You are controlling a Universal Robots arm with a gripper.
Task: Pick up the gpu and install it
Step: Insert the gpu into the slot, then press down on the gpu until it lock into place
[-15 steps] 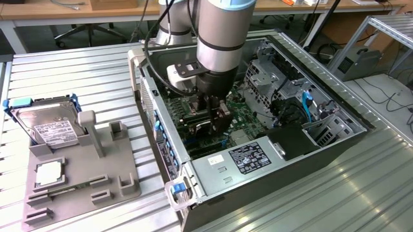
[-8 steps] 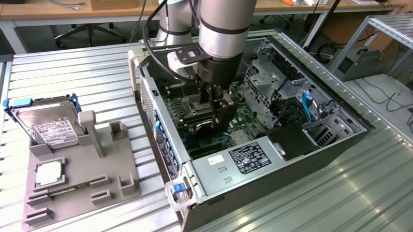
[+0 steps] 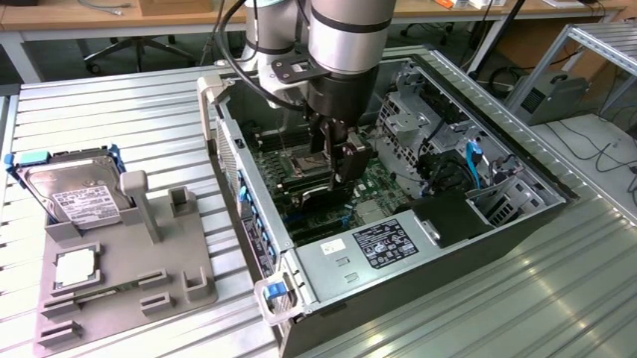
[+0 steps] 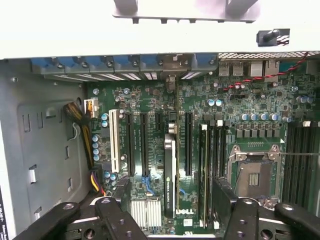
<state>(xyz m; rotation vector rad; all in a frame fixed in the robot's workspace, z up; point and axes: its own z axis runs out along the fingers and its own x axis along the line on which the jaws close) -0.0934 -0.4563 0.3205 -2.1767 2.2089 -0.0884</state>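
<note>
The gpu (image 4: 170,172) is a thin dark card with a silvery edge. It stands edge-on in a motherboard slot inside the open computer case (image 3: 249,216). In the wrist view my gripper (image 4: 172,195) hangs just above it, open. Its black fingers (image 4: 120,200) sit one on each side of the card, apart from it, and nothing is held. From the exterior view my gripper (image 3: 336,160) reaches down into the middle of the case, over the motherboard (image 3: 329,194).
A grey fixture tray (image 3: 119,276) lies at the exterior view's left, with a hard drive (image 3: 74,190) and a small silver chip (image 3: 77,268) on it. Inside the case are the power supply (image 3: 383,242), drive cages (image 3: 418,119), cables and the open CPU socket (image 4: 252,175).
</note>
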